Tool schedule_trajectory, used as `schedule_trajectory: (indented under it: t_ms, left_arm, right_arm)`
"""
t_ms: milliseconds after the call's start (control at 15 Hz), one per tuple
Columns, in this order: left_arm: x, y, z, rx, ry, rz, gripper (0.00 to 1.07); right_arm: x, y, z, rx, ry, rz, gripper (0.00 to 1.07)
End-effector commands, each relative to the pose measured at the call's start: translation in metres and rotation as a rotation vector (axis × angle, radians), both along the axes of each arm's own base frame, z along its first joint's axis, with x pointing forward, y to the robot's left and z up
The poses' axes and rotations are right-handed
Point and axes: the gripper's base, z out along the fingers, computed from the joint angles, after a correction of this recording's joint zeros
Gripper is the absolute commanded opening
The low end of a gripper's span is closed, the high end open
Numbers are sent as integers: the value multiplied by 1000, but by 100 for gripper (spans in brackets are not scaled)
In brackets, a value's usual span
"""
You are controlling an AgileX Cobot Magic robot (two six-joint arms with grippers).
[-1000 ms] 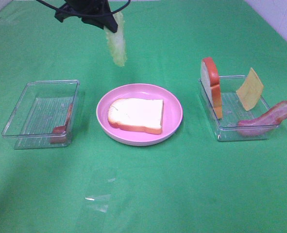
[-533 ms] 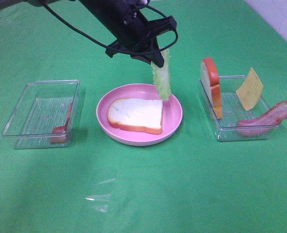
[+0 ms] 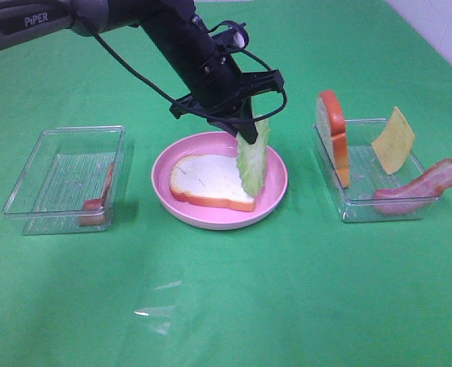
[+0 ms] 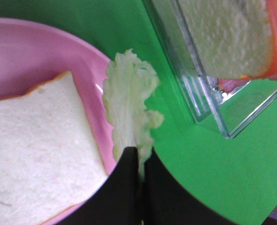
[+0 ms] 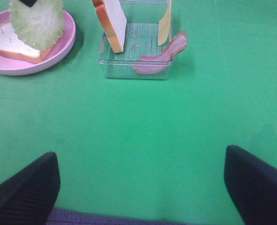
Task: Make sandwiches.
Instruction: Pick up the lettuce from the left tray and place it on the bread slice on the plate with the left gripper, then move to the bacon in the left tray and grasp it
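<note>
Two trays [image 3: 65, 180] flank the pink plate [image 3: 210, 222]; lettuce [image 3: 254, 164] hangs over its bread [image 3: 206, 180].

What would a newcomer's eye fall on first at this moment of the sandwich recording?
The left end effector, pinched shut on a pale green lettuce leaf, hangs it over the right edge of the bread slice that lies flat on the pink plate at the centre. To the right, a clear tray holds an upright bread slice, a yellow cheese square and a bacon strip leaning over its rim.
</note>
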Motion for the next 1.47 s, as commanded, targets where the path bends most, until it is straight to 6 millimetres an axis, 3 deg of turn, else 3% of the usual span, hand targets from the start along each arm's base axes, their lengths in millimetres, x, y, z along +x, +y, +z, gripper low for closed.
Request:
schedule_trajectory:
  t_ms: [67, 267, 467, 600, 667, 800, 867, 1467]
  left_arm:
    - [-3, 8, -6, 118, 35, 7, 0]
    - [0, 17, -9, 226, 7, 27, 0]
    - [0, 15, -9, 207, 5, 32, 0]
    - [0, 15, -9, 204, 0, 24, 12]
    - [1, 15, -8, 202, -4, 26, 26]
    - [1, 14, -8, 198, -10, 30, 85]
    - [2, 14, -8, 196, -13, 31, 102]
    - [1, 16, -4, 207, -15, 23, 101]
  right_arm:
    - [-3, -1, -1, -1, -26, -15, 93]
    - [-3, -1, -1, -1, -26, -15, 93]
    - [-3, -1, -1, -1, -26, -15, 93]
    - [-3, -1, -1, -1, -26, -15, 93]
    - [-3, -1, -1, -1, -26, -15, 93]
    - [-3, -1, -1, -1, -26, -15, 93]
    - [-3, -1, -1, -1, -26, -15, 93]
    - [-3, -1, -1, -1, -26, -15, 93]
